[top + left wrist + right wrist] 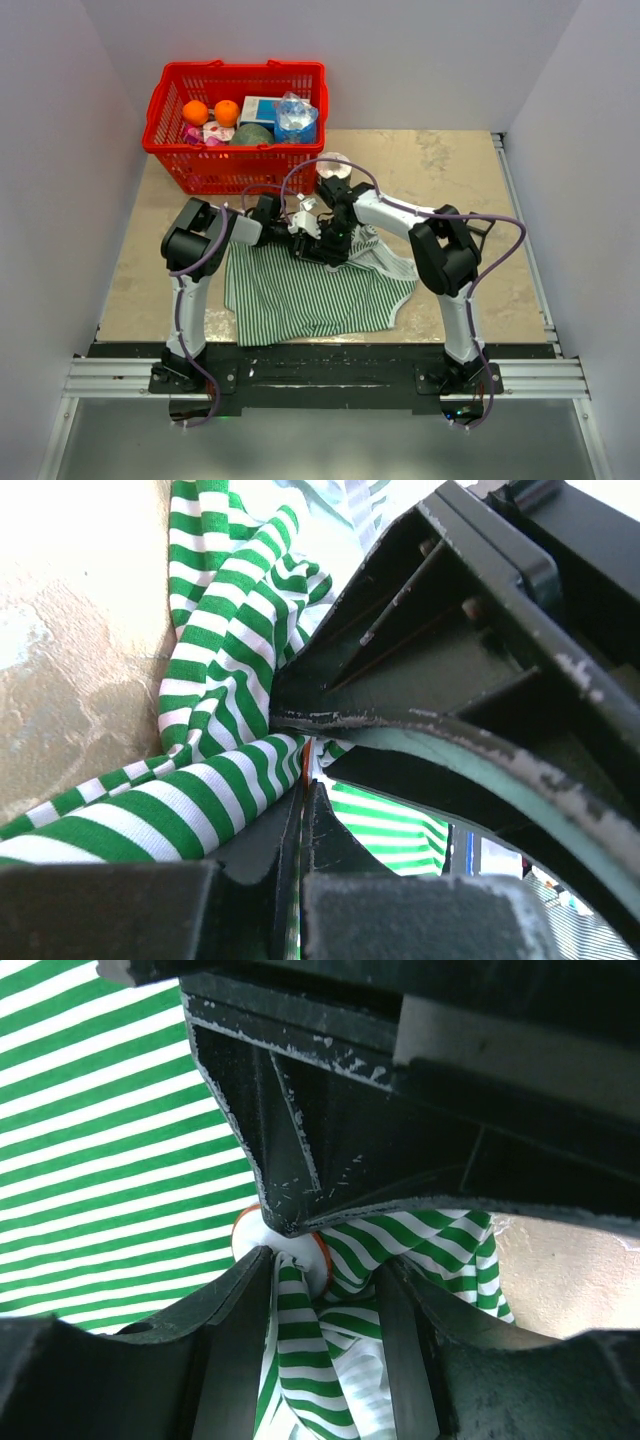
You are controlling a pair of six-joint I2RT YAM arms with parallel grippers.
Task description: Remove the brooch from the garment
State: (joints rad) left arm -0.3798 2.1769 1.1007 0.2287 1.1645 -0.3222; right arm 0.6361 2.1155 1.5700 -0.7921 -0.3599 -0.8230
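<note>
brooch (250, 1236) half hidden between right jaws, garment (120, 1150) bunched around

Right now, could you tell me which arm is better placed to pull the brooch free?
Left: the right gripper straddles the brooch, while the left gripper is shut on the brooch's edge.

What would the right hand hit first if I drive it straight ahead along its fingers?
The brooch: its whitish disc sits at the fingertips of the right hand, with the bunched garment just behind. Depth is hard to judge, so the tips may be touching it now.
</note>
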